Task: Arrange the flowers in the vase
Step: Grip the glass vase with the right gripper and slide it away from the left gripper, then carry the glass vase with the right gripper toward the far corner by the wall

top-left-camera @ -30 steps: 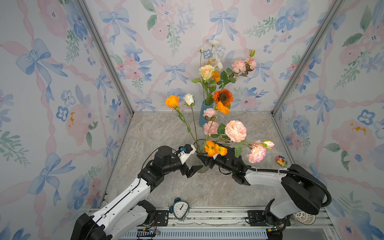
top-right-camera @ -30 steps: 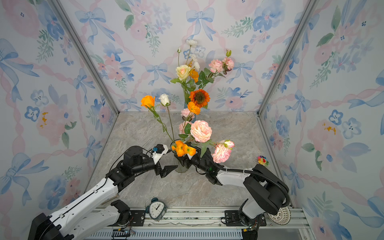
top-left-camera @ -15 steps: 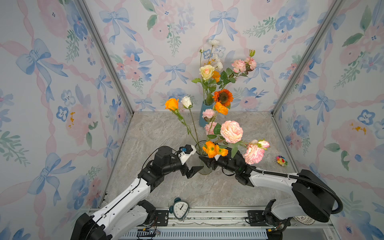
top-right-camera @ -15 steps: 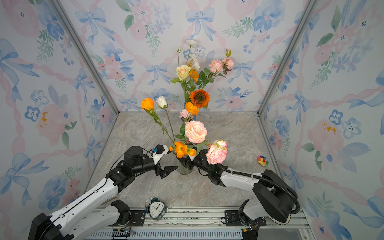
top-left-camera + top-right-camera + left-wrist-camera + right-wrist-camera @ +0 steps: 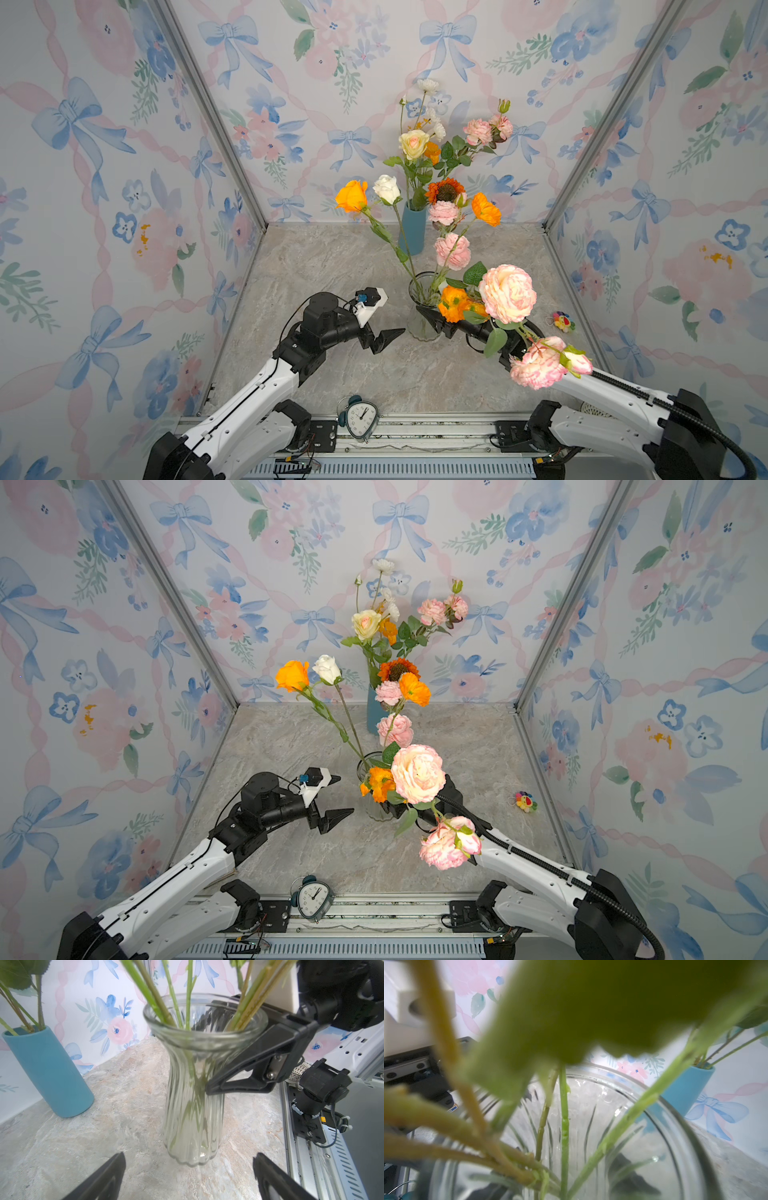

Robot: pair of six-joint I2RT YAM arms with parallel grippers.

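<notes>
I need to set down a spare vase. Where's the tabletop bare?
Bare tabletop: back left, between the wall and blue vase; front, between clock and glass vase. Crowded: at that vase, between left gripper and right gripper clamping it.

Your right wrist camera looked from close up into the mouth of the glass vase (image 5: 604, 1078), which filled the lower middle and right of the frame. You had several flower stems (image 5: 564, 1118) standing inside it, green ones in the centre and yellowish ones crossing in from the left edge. A blurred green leaf (image 5: 591, 1012) covered most of the top. At the right edge stood a blue vase (image 5: 689, 1086) with stems of its own, on the marbled table (image 5: 737, 1172). A white block (image 5: 406, 1022) sat upper left.
</notes>
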